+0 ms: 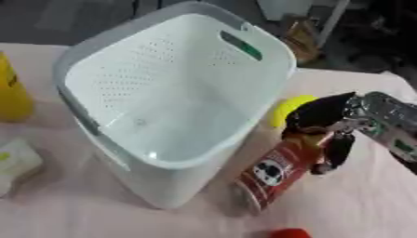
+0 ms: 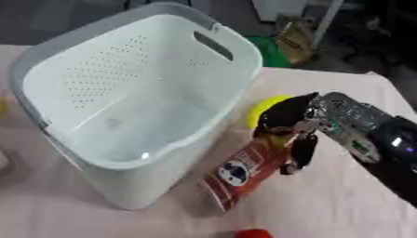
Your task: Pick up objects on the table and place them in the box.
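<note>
The pale pink counter (image 1: pixel 358 204) carries everything here, and the biggest thing on it is the tall white plastic basket with a grey rim and perforated walls (image 1: pixel 175 88), which stands left of centre with its open mouth tilted toward the camera. Its inside looks bare (only the smooth white bottom shows), and a slot handle is cut into its far wall.

The right arm comes in from the right edge, silver at the wrist and black beyond. The right robot hand (image 2: pixel 297 125) has its dark fingers curled round the upper end of a red cylindrical can with a round logo on its label (image 2: pixel 244 174). The can lies nearly flat on its side, its lower end close to the counter just beside the basket's right wall, its top tipped away to the right under the hand; whether the base touches the surface cannot be told.

A tall yellow object (image 1: pixel 12 93) stands at the far left edge, well apart from the can. A yellow-green rounded thing (image 1: pixel 289 109) sits behind the hand, near the basket's right side. A pale whitish item with a green patch (image 1: pixel 16 165) lies at the left edge. A small red object (image 1: pixel 289 233) peeks in at the bottom edge.
</note>
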You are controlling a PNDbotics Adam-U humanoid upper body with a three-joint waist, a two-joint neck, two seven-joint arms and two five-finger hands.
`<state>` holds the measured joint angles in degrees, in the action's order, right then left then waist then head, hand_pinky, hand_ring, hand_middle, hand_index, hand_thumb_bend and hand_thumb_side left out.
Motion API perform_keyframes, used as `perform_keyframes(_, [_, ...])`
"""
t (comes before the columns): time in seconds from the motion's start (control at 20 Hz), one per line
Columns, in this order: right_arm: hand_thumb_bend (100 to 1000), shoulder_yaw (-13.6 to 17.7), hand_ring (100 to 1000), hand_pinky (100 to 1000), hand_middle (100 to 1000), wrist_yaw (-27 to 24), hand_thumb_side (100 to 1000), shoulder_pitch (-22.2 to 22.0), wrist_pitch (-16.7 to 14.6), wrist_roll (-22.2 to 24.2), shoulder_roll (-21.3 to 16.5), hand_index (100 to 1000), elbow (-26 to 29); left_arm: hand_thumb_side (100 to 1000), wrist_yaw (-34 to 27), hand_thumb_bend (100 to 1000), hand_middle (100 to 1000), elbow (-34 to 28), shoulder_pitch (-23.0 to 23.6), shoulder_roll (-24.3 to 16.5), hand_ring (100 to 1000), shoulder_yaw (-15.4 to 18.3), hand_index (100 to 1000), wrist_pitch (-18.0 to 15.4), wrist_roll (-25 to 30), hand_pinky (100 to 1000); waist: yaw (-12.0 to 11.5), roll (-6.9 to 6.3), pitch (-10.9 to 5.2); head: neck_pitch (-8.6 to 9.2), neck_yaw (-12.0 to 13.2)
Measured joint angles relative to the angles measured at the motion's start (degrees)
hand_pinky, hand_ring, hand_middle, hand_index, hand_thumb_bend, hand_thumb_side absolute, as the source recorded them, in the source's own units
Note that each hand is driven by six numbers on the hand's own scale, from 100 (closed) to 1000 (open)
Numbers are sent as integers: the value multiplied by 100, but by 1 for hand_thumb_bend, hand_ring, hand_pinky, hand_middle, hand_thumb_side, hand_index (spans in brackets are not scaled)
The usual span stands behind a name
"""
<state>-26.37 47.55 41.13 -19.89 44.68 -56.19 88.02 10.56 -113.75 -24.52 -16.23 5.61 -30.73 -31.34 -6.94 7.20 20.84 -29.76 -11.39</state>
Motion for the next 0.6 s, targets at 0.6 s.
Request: perform_keyframes(0.6, [187,459,986,962,735,-413,440,-638,232,234,-733,375,890,1000,41,235,828,0,64,-33,851,34,880,25,-43,809,164,-79,-96,4,179])
